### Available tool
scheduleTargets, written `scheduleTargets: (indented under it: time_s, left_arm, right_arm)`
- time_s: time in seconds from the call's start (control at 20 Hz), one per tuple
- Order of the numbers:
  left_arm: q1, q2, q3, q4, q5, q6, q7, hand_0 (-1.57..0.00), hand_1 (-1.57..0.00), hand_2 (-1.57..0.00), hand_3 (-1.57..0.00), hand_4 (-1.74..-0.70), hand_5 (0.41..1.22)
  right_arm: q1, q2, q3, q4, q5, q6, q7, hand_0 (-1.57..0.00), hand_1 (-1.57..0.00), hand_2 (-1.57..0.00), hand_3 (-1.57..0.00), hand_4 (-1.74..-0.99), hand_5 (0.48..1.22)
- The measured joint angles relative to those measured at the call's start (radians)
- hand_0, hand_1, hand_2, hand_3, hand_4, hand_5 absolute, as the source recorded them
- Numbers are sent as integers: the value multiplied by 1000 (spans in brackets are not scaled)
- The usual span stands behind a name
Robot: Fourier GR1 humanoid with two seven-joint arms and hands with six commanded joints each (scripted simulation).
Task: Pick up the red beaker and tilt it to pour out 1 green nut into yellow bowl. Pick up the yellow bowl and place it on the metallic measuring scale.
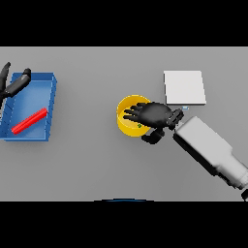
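The yellow bowl (pixel 127 117) stands on the grey table (pixel 97 160) close to the middle of the scene. The right hand (pixel 154 115) lies over it, coming in from about 4 o'clock on its white and grey arm (pixel 210 150). Its fingers (pixel 131 114) are stretched out almost straight above the inside of the bowl and cover the right half of it, while the thumb (pixel 153 137) bends down just outside the rim at the bowl's 4 o'clock side. Whether the thumb and fingers really pinch the rim, I cannot tell. A small green nut (pixel 139 126) shows inside the bowl, just under the fingers.

The metallic measuring scale (pixel 184 87) — a flat pale square — lies at 2 o'clock from the bowl, near it but not touching.

At 9 o'clock, well apart from the bowl, there is a blue tray (pixel 52 92), and the red beaker (pixel 29 120) lies on its side in it, slanted. The left hand (pixel 14 83) is over the tray's upper left corner — its fingers are relaxed and hold nothing.
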Motion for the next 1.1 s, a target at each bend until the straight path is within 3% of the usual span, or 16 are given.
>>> scheduleTargets:
  time_s: [0.2,0.3,0.4,0.45,0.55,0.65,0.7,0.9,1.0,1.1]
  left_arm:
    - [13,8,1,-12,3,1,-8,1,1,1,1,-719,686]
    - [10,6,-1,-12,-1,6,-4,1,1,1,1,-713,686]
    - [11,20,6,-12,2,-4,-12,1,1,1,1,-714,691]
    - [10,10,0,-12,0,-1,-7,1,1,1,1,-716,692]
    - [7,13,6,-13,5,0,-8,1,1,1,1,-719,692]
    - [6,3,-1,-1,-3,-5,-15,1,1,1,1,-722,696]
    - [8,0,3,5,-2,0,-27,1,1,1,1,-724,696]
    - [12,15,3,-22,0,6,-12,1,1,1,1,-722,695]
    - [11,24,-1,-31,-1,-5,-6,1,1,1,1,-719,696]
    - [9,26,0,-33,3,-9,-4,1,1,1,1,-717,693]
  right_arm:
    - [-19,21,5,40,-6,27,5,1,1,1,1,-1305,763]
    - [-18,41,-3,49,-16,37,34,-3,-16,-19,-43,-1336,810]
    - [-5,36,-3,36,-20,53,38,-287,-236,-176,-173,-1387,873]
    - [-14,28,-7,49,-16,46,31,-544,-473,-310,-262,-1420,943]
    - [-16,40,10,50,-3,34,31,-914,-869,-695,-456,-1512,1043]
    - [-14,36,10,43,-16,45,13,-1150,-1121,-1010,-716,-1586,1107]
    - [-14,36,11,42,-18,39,9,-1235,-1211,-1122,-834,-1614,1130]
    - [-20,13,14,35,-18,30,-11,-1433,-1424,-1240,-1183,-1689,1184]
    - [-19,15,12,46,-18,2,-22,-1483,-1477,-1293,-1233,-1708,1197]
    - [-22,30,2,47,-23,0,3,-1515,-1511,-1314,-1285,-1720,1206]
